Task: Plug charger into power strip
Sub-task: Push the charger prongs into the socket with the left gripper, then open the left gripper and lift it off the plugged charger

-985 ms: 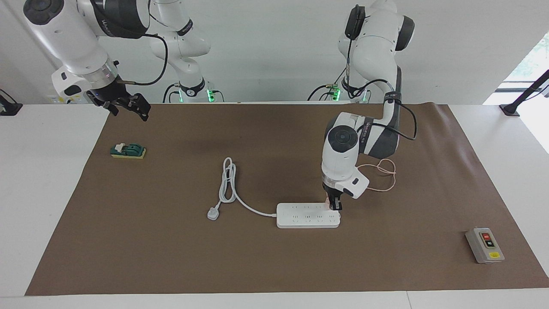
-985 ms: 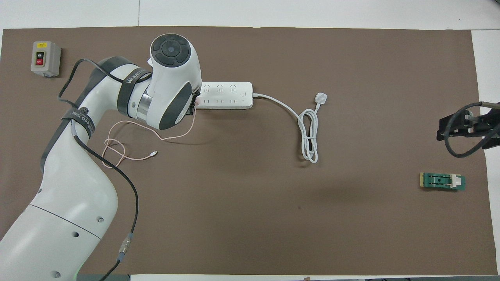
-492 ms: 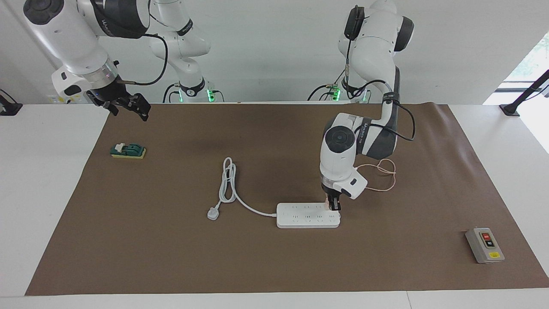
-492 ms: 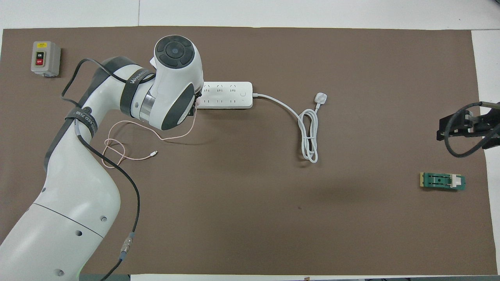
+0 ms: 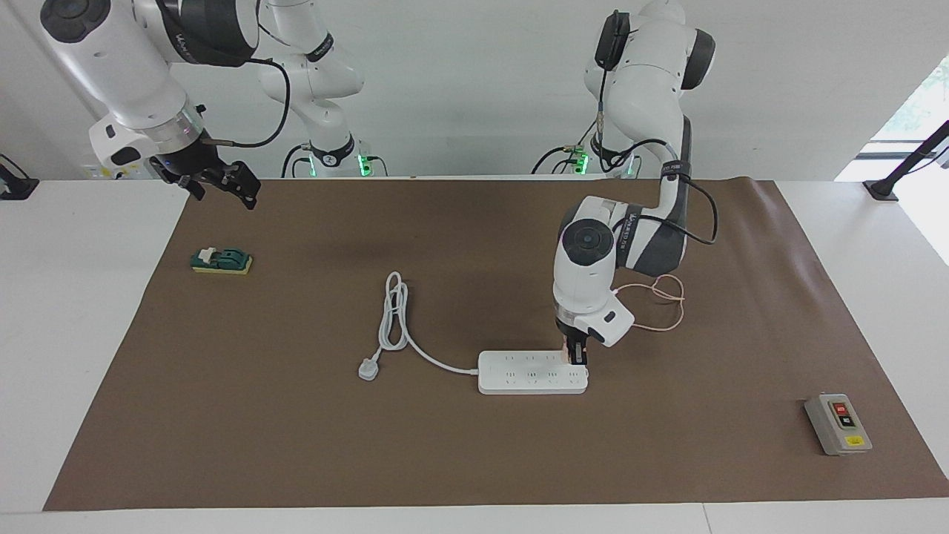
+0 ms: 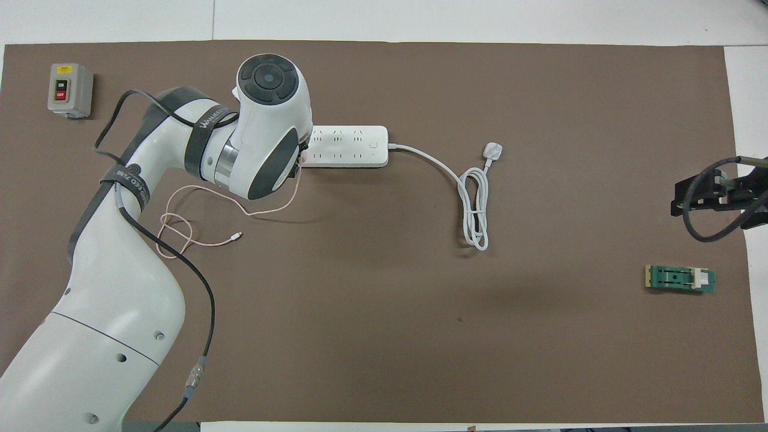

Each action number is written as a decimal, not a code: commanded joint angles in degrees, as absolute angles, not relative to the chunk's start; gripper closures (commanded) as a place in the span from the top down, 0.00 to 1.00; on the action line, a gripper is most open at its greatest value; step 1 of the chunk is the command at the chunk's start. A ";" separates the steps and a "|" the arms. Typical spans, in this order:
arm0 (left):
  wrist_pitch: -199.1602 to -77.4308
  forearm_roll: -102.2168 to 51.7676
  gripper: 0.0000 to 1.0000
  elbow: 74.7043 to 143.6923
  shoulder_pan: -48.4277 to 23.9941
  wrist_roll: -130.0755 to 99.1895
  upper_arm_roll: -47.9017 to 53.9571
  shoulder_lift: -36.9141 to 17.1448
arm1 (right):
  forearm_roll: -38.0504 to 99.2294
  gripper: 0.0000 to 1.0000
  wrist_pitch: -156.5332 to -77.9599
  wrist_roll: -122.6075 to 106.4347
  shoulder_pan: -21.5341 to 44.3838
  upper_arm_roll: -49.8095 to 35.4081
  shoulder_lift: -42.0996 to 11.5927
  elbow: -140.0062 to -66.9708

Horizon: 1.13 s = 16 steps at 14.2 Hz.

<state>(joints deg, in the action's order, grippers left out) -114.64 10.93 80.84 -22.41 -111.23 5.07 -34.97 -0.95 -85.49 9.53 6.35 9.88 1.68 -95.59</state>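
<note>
Left gripper (image 5: pixel 577 356) jaws clamped on charger (image 5: pixel 568 354), at power strip (image 5: pixel 530 373) end socket. Risk: prong misalignment shoves strip. Right gripper (image 5: pixel 222 184) waits, jaws apart.

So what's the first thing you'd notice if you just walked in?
The left gripper pressing the pink charger down onto the white power strip mid-table. The charger's cable loops nearer the robots. The right gripper waits in the air above the mat's side.

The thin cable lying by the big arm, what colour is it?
Pale pink cable, clearest from overhead.
</note>
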 commanded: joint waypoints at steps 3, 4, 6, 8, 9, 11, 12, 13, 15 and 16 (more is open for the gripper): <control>-114.26 8.19 1.00 80.16 -20.57 -106.17 4.83 -32.53 | -0.09 1.00 -86.04 8.26 5.54 9.58 2.46 -96.33; -113.30 6.61 1.00 80.07 -19.61 -104.95 4.83 -31.30 | -0.09 1.00 -86.04 8.26 5.54 9.58 2.55 -96.33; -109.97 5.28 1.00 79.81 -18.81 -103.45 4.40 -29.28 | -0.09 1.00 -86.04 8.26 5.54 9.58 2.46 -96.33; -107.85 5.27 1.00 78.75 -17.32 -102.31 4.31 -27.08 | -0.09 1.00 -86.04 8.26 5.54 9.58 2.55 -96.33; -107.15 5.45 1.00 78.66 -16.44 -100.04 4.39 -25.77 | -0.09 1.00 -86.04 8.26 5.54 9.58 2.46 -96.33; -105.83 6.06 1.00 78.66 -15.65 -92.50 4.31 -22.25 | -0.09 1.00 -86.04 8.26 5.54 9.58 2.46 -96.33; -104.78 5.98 1.00 78.66 -13.56 -86.72 3.61 -20.67 | -0.09 1.00 -86.04 8.26 5.54 9.58 2.55 -96.33; -102.42 6.06 1.00 78.66 -11.45 -79.87 3.34 -19.18 | -0.09 1.00 -86.04 8.26 5.54 9.58 2.46 -96.33; -97.76 5.98 1.00 78.66 -5.93 -61.63 2.99 -15.49 | -0.09 1.00 -86.04 8.26 5.54 9.58 2.46 -96.33; -96.43 5.98 1.00 78.66 -2.67 -52.56 2.99 -13.82 | -0.09 1.00 -86.04 8.26 5.54 9.58 2.55 -96.33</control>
<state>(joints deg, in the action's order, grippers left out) -99.59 6.38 77.86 -7.71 -66.82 2.65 -17.31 -0.95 -85.49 9.53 6.35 9.88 1.68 -95.59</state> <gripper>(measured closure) 0.000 0.000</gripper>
